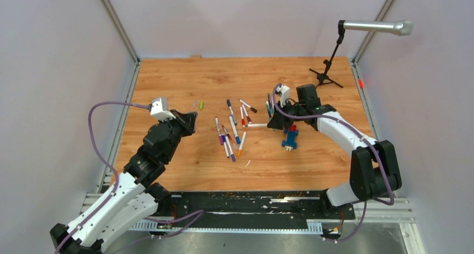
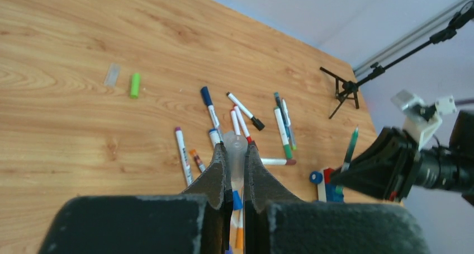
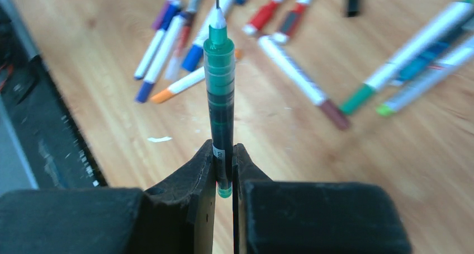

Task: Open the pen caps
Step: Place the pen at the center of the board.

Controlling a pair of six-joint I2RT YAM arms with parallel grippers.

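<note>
Lighting bright, even, diffuse. Light-brown wooden tabletop (image 1: pixel 184 80) carries only faint soft shadows, no glare. Right wrist view: slim translucent green plastic pen (image 3: pixel 219 86) sharp; small coloured plastic pen caps (image 3: pixel 266 13) behind it blurred.

Table (image 1: pixel 167 80): orange-brown wood w/ darker grain streaks. Pens (image 1: pixel 233 130): white barrels; pen caps (image 2: pixel 205 94) blue, purple, red, orange, black, brown, green. Loose cap (image 2: pixel 134 85): lime green. Green pen (image 3: pixel 219 80) in right gripper (image 3: pixel 222 147): see-thru dark green, white nr tip. Clear cap (image 2: pixel 237 137) in left gripper (image 2: pixel 236 150): frosty, colourless. Gripper fingers (image 3: pixel 184 187): matte black. Block (image 1: pixel 290 137): blue & red. Cables (image 1: pixel 112 102): purple.
</note>
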